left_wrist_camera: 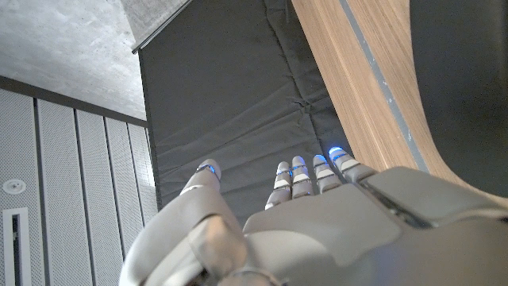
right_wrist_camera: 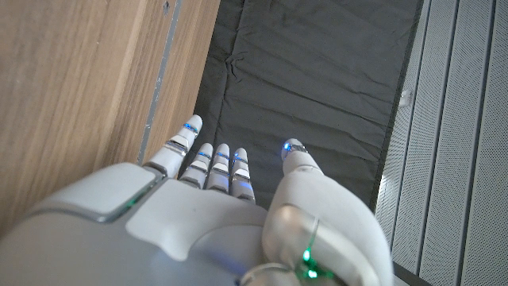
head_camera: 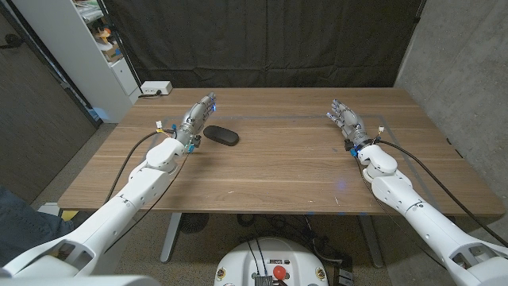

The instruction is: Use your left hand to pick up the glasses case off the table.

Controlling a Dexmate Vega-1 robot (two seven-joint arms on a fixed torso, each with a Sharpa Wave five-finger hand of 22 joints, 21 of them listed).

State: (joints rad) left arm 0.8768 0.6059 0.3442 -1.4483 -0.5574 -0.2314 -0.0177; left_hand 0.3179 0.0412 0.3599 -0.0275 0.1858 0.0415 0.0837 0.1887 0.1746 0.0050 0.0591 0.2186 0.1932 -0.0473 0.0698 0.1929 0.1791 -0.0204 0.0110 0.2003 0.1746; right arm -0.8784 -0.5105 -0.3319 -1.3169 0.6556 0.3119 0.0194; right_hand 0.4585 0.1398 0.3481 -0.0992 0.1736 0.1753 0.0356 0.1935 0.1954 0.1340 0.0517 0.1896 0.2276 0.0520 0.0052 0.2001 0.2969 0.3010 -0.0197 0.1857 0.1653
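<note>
— On the tabletop (head_camera: 262, 171), from the head view, where do we stand?

— We are at the approach. Our left hand (head_camera: 197, 116) hovers well above the table, to the left of the glasses case (head_camera: 221, 136), fingers stretched toward the far edge and apart, holding nothing. It does not touch the case; it only looks close.

— And the case itself?

— A dark, closed oblong lying flat on the wood, left of centre, slightly angled. It is the one container we see, and being shut, we cannot say what is inside. A small white box (head_camera: 155, 88) sits at the far left corner, well apart.

— Our right hand (head_camera: 346, 119)?

— Off on the right side, fingers apart, gripping nothing, well away from the case.

— From the left wrist view?

— We look along the palm side of the left hand (left_wrist_camera: 317, 230): fingers extended side by side, thumb spread off, nothing between them. The wooden surface and a dark curtain (left_wrist_camera: 238, 103) show beyond.

— From the right wrist view?

— The same picture mirrored: right hand (right_wrist_camera: 214, 214) with fingers straight, thumb apart, empty, wood alongside.

— So the next move?

— We judge the left hand needs to shift toward the case, straddle its narrow width with thumb on one side and fingers on the other, close, then lift. The smooth rounded shell may slip or skid if we only nudge it.
</note>
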